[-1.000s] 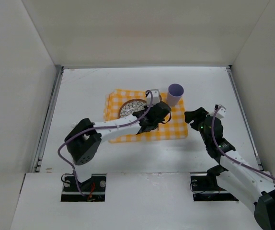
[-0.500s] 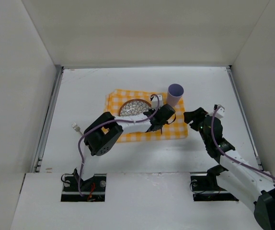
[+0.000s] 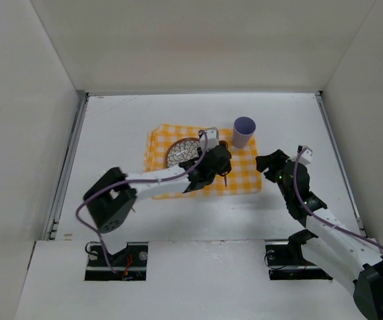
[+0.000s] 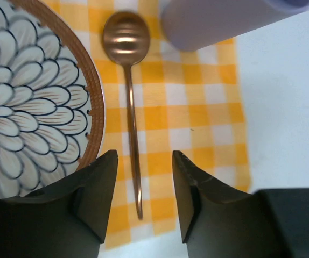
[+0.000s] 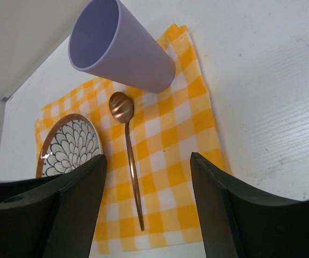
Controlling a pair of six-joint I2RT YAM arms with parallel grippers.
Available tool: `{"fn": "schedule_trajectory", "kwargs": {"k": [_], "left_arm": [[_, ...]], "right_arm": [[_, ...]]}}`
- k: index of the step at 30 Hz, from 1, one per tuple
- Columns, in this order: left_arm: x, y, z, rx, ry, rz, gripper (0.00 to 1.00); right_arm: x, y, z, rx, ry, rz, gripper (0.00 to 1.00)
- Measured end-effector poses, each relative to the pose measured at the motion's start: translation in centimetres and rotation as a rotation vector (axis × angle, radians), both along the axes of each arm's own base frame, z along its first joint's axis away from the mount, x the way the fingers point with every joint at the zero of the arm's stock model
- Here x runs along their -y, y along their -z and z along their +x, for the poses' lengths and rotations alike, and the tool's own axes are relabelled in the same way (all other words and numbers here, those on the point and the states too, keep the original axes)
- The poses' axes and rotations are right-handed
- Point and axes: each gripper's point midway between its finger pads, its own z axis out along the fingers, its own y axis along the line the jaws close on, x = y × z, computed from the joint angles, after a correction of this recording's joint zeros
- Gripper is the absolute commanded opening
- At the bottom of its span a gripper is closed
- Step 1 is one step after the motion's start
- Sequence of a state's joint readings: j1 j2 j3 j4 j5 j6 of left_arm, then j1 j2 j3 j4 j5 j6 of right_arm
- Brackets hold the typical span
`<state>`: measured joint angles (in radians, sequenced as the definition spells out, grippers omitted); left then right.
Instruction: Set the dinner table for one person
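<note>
Top external view, setting for one: the tabletop (image 3: 111,127) is shown as the white floor of the enclosure beyond both arm bases, with a yellow-and-white checked cloth (image 3: 245,179) laid at its middle. On the cloth are listed a patterned plate (image 3: 178,152) at the left, a copper spoon (image 4: 130,123) just right of the plate rim and not touching it, bowl to the far end, and a lilac cup (image 3: 243,132) standing at the far right corner, just beside the spoon bowl. Left end effector (image 4: 144,161): held over the spoon handle, fingers spread, nothing pinched. Right end effector (image 5: 146,161): held near the cloth's right edge, fingers spread, nothing carried. Hazards judged: the cup could be tipped if clipped by the left arm on withdrawal; the spoon could be skewed against the plate by a low finger; the cloth could be dragged and wrinkled by any contact.
</note>
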<state>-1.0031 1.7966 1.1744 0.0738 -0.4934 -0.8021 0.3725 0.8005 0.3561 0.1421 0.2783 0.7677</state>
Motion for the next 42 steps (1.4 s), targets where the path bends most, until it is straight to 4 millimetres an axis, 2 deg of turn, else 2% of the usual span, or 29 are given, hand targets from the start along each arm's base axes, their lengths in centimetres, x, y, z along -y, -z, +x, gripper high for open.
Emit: {"fn": "schedule_trajectory", "kwargs": {"k": [2,4,6,8,10,13,16,18,21,25,33,42], "left_arm": [[-1.8,-3.9,-1.1,0.06,0.007,-0.059,0.49],[-5.1,-8.4,-2.0,0.137,-0.021,-0.133,0.5],[-9.7,-11.7,-2.4,0.204,-0.092,-0.197,0.5],[-15.7,-13.1,-2.4,0.252,-0.216,-0.22,0.49],[-21.3,-12.2,-2.5,0.26,-0.352,-0.199,0.48],[-28.5,-7.5,-3.6,0.202,-0.535,-0.1,0.48],[-33.6,-2.2,-5.2,0.096,-0.672,0.01,0.47],[-36.0,0.7,-6.5,0.019,-0.738,0.064,0.47],[-38.1,2.8,-7.7,-0.051,-0.808,0.088,0.45],[-39.5,3.8,-8.1,-0.092,-0.87,0.077,0.42],[-39.2,6.6,-8.5,-0.19,-0.853,0.108,0.37],[-38.9,7.6,-8.5,-0.214,-0.842,0.111,0.27]], "right_arm": [[0.0,0.0,0.0,-0.001,0.0,0.0,0.7],[0.0,0.0,0.0,-0.001,0.0,-0.001,0.7],[0.0,0.2,0.0,-0.005,0.0,-0.002,0.7],[-0.1,0.5,0.0,-0.017,-0.004,-0.006,0.7],[-0.3,0.8,0.0,-0.026,-0.009,-0.008,0.7],[-0.5,1.1,0.0,-0.035,-0.017,-0.011,0.7],[-0.7,1.3,-0.1,-0.04,-0.027,-0.013,0.7],[-0.9,1.3,-0.1,-0.042,-0.035,-0.013,0.7],[-1.2,1.4,-0.1,-0.044,-0.044,-0.013,0.7],[-1.7,2.0,-0.1,-0.06,-0.06,-0.016,0.7],[-2.2,2.1,-0.2,-0.064,-0.083,-0.012,0.71],[-2.3,2.1,-0.2,-0.064,-0.09,-0.01,0.71]]}}
